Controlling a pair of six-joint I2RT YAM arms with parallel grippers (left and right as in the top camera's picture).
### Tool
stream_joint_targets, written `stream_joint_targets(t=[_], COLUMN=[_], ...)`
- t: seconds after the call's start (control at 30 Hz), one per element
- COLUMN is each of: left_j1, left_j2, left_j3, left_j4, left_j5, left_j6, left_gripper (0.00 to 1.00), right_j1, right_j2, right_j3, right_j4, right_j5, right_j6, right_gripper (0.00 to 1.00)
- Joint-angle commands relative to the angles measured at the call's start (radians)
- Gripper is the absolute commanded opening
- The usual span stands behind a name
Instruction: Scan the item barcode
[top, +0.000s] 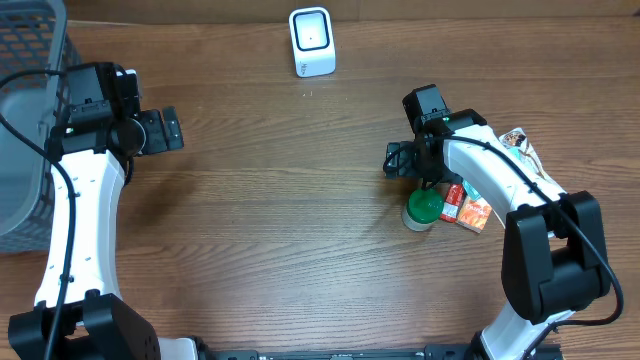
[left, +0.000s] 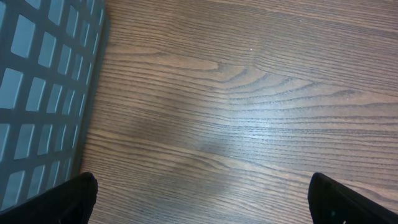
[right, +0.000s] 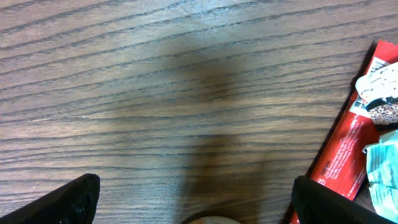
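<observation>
A white barcode scanner (top: 311, 40) stands at the table's far edge, middle. The items lie at the right: a green-lidded jar (top: 423, 208), red snack packets (top: 465, 208) beside it, and a pale wrapper (top: 520, 145) behind the arm. My right gripper (top: 398, 160) hangs open just above and left of the jar, with nothing between its fingers. In the right wrist view the open gripper (right: 196, 202) has the jar's rim (right: 211, 220) at the bottom edge and a red packet (right: 354, 143) to the right. My left gripper (top: 172, 130) is open and empty at the far left.
A grey mesh basket (top: 25, 120) stands at the left edge, close to the left arm; its wall (left: 43, 93) fills the left of the left wrist view, where the open left gripper (left: 202, 196) is over bare wood. A pale teal wrapper (right: 385, 168) overlaps the red packet.
</observation>
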Motion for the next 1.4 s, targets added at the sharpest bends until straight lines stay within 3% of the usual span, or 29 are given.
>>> stream_joint_targets(t=[0.0, 0.33, 1.07, 1.37], left_j1=[-0.002, -0.002, -0.002, -0.002], left_j2=[0.005, 0.005, 0.005, 0.005], left_j3=[0.007, 0.007, 0.007, 0.007], left_j4=[0.001, 0.001, 0.001, 0.001], left_j5=[-0.003, -0.003, -0.003, -0.003], left_j6=[-0.01, -0.01, -0.01, -0.01], left_gripper=[1.0, 1.0, 1.0, 1.0], right_j1=[-0.002, -0.002, -0.002, -0.002], right_j2=[-0.044, -0.28, -1.092, -1.36], right_j3=[0.025, 0.025, 0.024, 0.024], right_j4=[0.006, 0.006, 0.005, -0.143], right_j5=[0.008, 0.008, 0.009, 0.027], right_j6=[-0.004, -0.004, -0.005, -0.004], right_gripper=[1.0, 1.0, 1.0, 1.0])
